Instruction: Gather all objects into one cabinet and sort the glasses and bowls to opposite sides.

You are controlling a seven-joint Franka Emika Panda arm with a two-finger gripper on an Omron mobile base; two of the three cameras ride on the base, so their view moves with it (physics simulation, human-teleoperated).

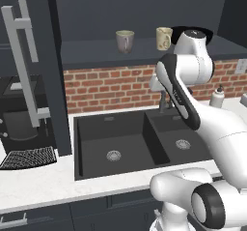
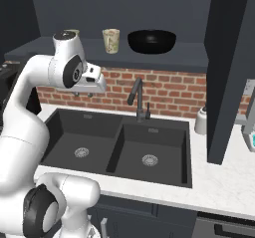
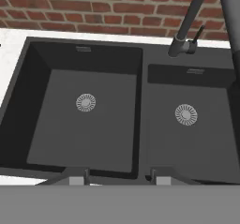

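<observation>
The dark cabinet stands open, its door (image 1: 50, 65) with a long silver bar handle swung out on the left and another door (image 2: 229, 72) on the right. On its inner shelf (image 2: 164, 58) a pale grey mug (image 1: 125, 41) and a beige mug (image 1: 163, 38) stand left of the wide black bowl (image 2: 152, 41). The beige mug (image 2: 111, 41) sits just left of the bowl. My gripper (image 3: 119, 176) hangs over the double sink below the shelf, fingers apart with nothing between them. Its hand (image 2: 95, 80) is below and left of the beige mug.
A black double sink (image 1: 96, 167) with a dark faucet (image 2: 138, 100) is set in a white counter before a brick backsplash. A white soap bottle (image 2: 201, 121) stands at the sink's right. A dark ribbed mat (image 1: 29, 157) and a dark appliance (image 1: 19, 123) are at left.
</observation>
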